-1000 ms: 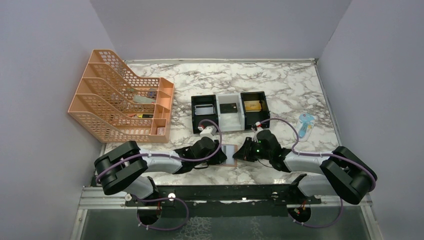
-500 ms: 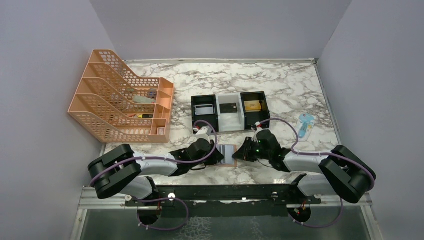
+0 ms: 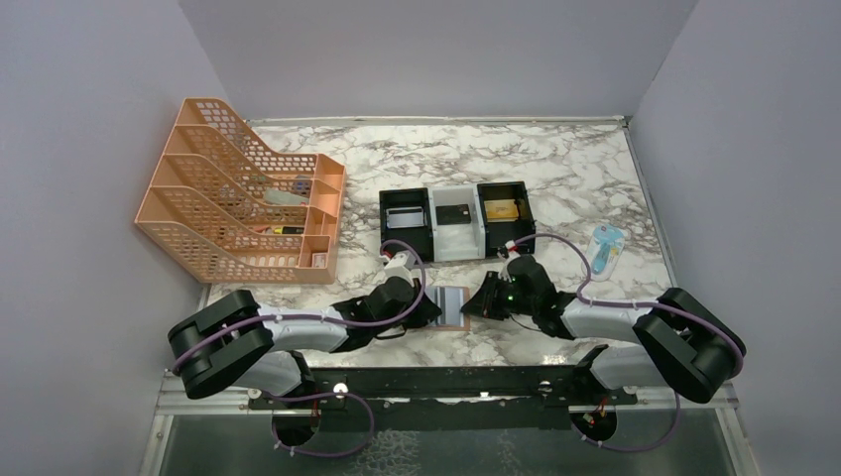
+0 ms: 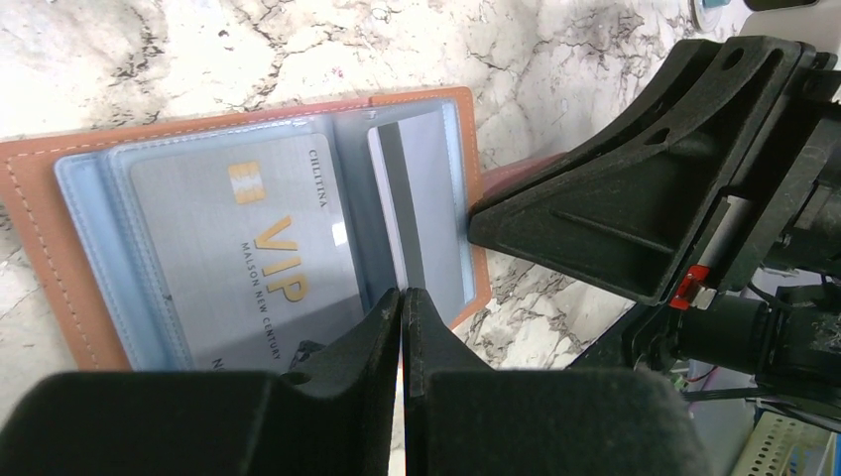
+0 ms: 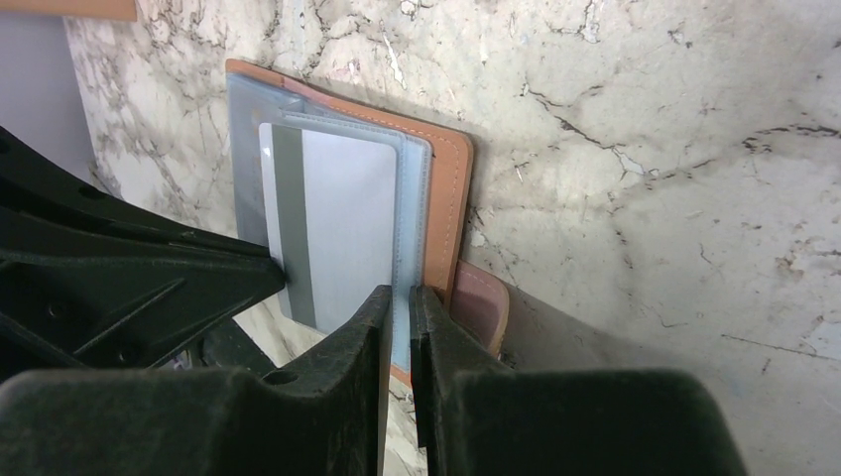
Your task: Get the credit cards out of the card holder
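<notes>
The left fingers (image 4: pixel 369 327) are closed to a slit at the near end of the striped card (image 4: pixel 436 198), though I cannot tell whether they pinch it. The card sits beside the VIP card (image 4: pixel 248 248) in the card holder (image 4: pixel 35 213) lying open on the counter (image 4: pixel 198 50), whose right edge the right fingers (image 5: pixel 371 322) narrowly clamp.

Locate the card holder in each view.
Top external: card holder low centre.
Left wrist: card holder open, filling left and centre, above the jaws.
Right wrist: card holder upper left, above the jaws.
Shared landmark: striped card in its sleeve.
</notes>
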Action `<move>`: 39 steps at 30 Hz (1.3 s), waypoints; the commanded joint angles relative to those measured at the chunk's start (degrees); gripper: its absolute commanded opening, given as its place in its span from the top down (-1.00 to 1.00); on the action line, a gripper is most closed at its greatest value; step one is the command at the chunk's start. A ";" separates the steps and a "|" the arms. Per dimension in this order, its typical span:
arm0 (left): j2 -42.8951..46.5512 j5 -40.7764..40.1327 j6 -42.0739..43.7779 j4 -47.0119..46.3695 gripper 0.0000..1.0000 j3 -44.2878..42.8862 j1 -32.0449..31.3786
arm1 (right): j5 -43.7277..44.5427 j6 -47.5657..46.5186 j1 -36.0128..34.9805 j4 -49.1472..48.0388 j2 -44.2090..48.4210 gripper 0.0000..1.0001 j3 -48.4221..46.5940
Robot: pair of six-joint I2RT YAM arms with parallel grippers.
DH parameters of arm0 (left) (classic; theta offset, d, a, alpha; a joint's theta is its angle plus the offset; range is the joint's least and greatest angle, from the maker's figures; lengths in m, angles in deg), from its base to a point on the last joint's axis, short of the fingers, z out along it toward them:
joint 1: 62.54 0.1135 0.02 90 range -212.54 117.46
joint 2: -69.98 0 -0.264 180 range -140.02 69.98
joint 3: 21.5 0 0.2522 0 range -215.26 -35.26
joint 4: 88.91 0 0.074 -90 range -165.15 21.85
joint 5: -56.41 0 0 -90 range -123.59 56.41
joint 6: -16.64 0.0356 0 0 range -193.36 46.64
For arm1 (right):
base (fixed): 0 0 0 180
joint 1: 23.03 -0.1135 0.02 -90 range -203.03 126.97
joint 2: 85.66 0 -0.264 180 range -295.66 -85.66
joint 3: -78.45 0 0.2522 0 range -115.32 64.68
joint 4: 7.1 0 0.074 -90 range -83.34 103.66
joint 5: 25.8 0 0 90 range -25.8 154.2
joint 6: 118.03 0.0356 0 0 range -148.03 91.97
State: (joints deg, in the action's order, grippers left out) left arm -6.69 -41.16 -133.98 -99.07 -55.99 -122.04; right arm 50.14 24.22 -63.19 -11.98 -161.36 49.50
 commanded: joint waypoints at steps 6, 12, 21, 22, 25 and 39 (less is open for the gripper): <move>4.40 -2.65 -0.21 -2.05 0.85 2.55 -0.35 | 5.31 -5.01 -0.60 14.64 -1.38 0.71 -2.44; 5.17 -3.10 0.97 -0.80 0.82 2.71 -0.35 | 2.44 -7.96 -0.62 17.11 1.10 0.71 -5.34; 3.50 -2.55 1.43 -0.34 0.82 1.37 -0.37 | -7.33 -12.17 -0.61 14.64 4.52 0.67 -10.65; 3.58 -2.56 1.41 -0.34 0.82 1.34 -0.35 | -7.64 -12.17 -0.62 14.32 3.73 0.67 -11.31; 3.84 -2.70 1.37 -0.34 0.82 1.32 -0.35 | -8.22 -12.00 -0.62 13.27 0.32 0.67 -12.08; 0.88 -0.09 1.64 -0.91 0.63 -0.93 -0.35 | -3.26 -9.03 -0.62 11.24 -10.78 0.68 -9.31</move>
State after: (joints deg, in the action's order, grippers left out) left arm -4.48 -42.21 -132.54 -98.87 -54.42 -122.04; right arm 43.10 14.97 -63.54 -1.79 -169.51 37.59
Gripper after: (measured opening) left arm 0.170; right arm 0.160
